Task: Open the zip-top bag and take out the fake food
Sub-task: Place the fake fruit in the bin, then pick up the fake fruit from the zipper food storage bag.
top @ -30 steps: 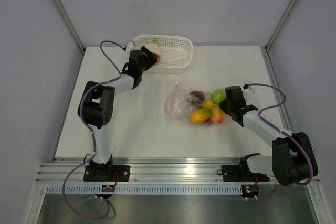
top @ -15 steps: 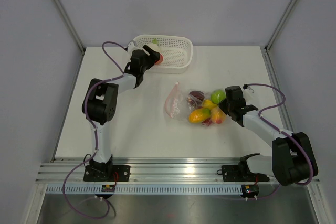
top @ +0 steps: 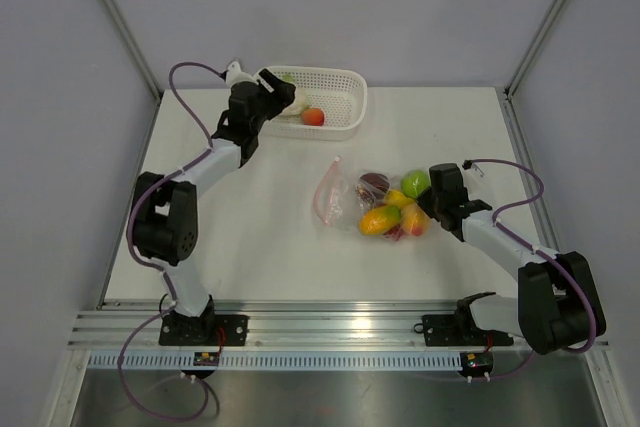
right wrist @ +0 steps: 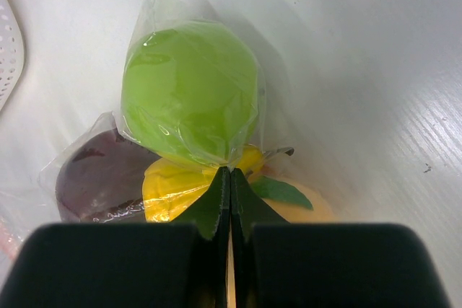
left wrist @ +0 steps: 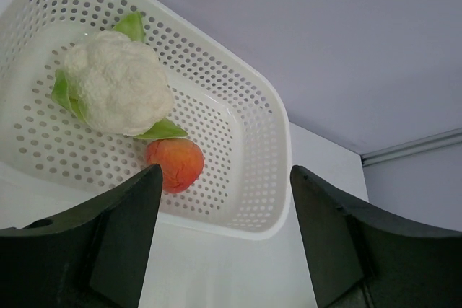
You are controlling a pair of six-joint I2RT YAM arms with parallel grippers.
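Left wrist view: left gripper hangs wide and empty over basket. Right gripper pinches zip-top bag film; it might slip, scattering fake food.

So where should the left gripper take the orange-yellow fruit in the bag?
Probably across its short width, coming in from the left through the pink-edged mouth of the zip-top bag: the orange-yellow fruit lies elongated nearest that opening, while the right gripper pinches the far end.
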